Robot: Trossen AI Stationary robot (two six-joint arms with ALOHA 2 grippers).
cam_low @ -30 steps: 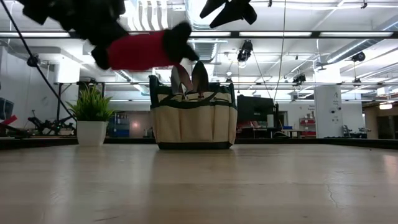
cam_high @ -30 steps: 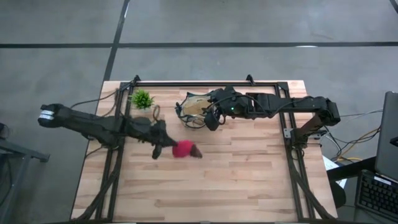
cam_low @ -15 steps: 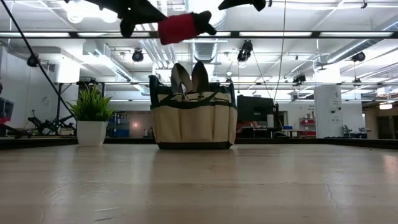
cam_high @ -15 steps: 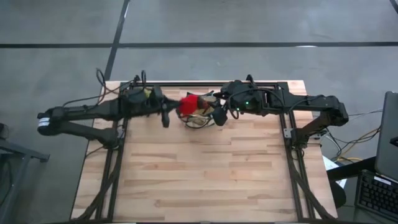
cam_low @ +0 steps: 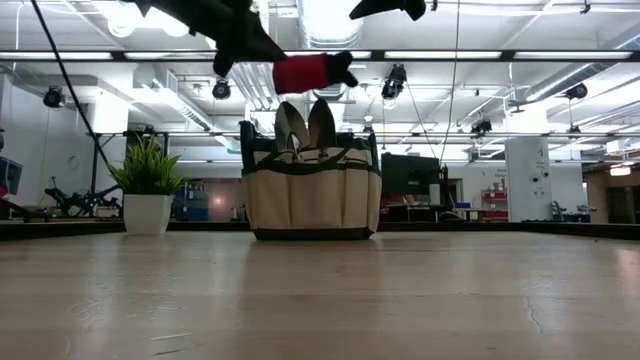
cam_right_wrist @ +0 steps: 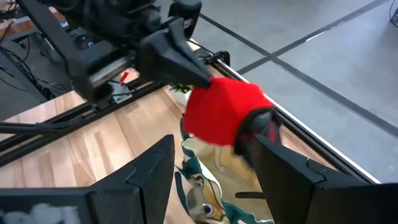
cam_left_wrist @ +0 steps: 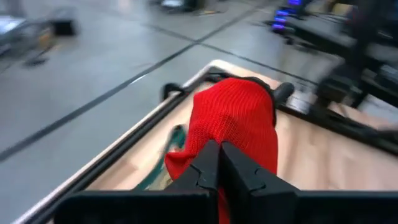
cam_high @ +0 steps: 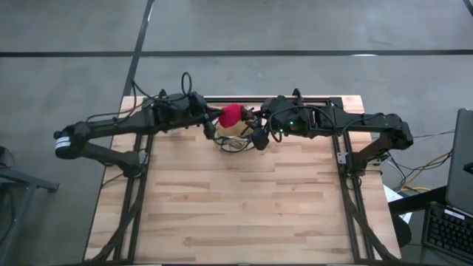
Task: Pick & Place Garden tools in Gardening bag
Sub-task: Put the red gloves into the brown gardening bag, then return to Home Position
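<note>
Left gripper [cam_high: 212, 123] clamped on red item [cam_high: 231, 115] above gardening bag [cam_low: 313, 200] with two trowels [cam_low: 308, 126] inside

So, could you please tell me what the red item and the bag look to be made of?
Red item: looks like knitted fabric, matte; a fine woven mesh texture shows in the left wrist view, with a dark tip. Bag: seemingly tan canvas-like cloth with dark trim; stitched pocket seams show in the low view.
</note>
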